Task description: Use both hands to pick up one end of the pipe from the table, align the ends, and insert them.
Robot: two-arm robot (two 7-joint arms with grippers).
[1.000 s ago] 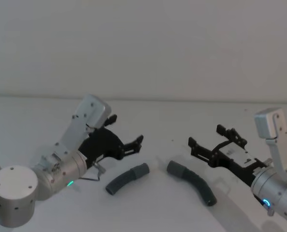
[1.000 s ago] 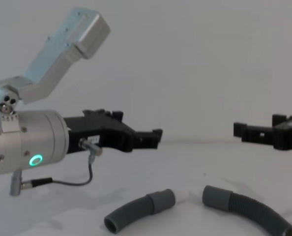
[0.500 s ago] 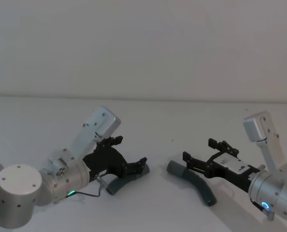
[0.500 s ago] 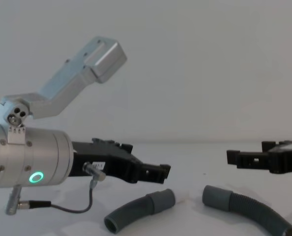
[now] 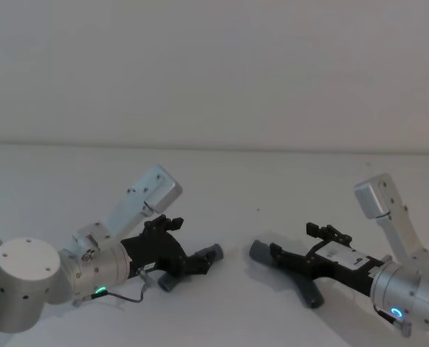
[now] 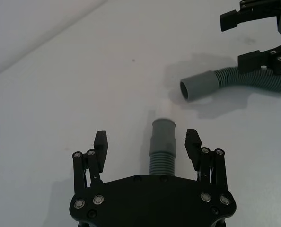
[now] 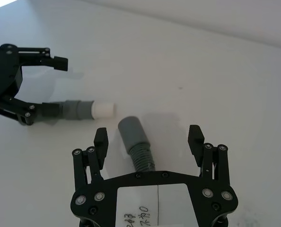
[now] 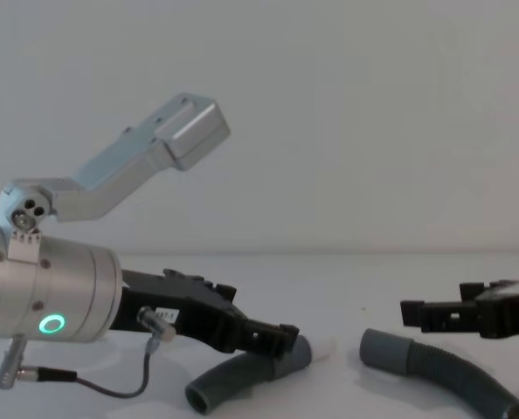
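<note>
Looking at the head view, we find the black plastic two-finger left gripper [image 6: 147,139] low and left of centre. Its jaws are spread wide to either side of the left dark grey ribbed hose piece [image 6: 161,163], which lies on the plain matte white table [image 5: 301,181]. In the left wrist view that hose runs out from under the palm between the fingers, touching neither and nearer one of them. Its smooth grey left cuff [image 6: 163,131] reaches just past the fingertips and ends in a short white stub [image 7: 104,109]. The black plastic two-finger right gripper [image 7: 148,134] sits at the lower right of the head view, jaws equally wide, straddling the right dark grey ribbed hose piece [image 8: 452,374] without contact. Its smooth grey right cuff [image 7: 132,130] also pokes just beyond the fingertips. In the chest view we see the two cuffs facing each other near the bottom centre, apart, with bare table between them.
</note>
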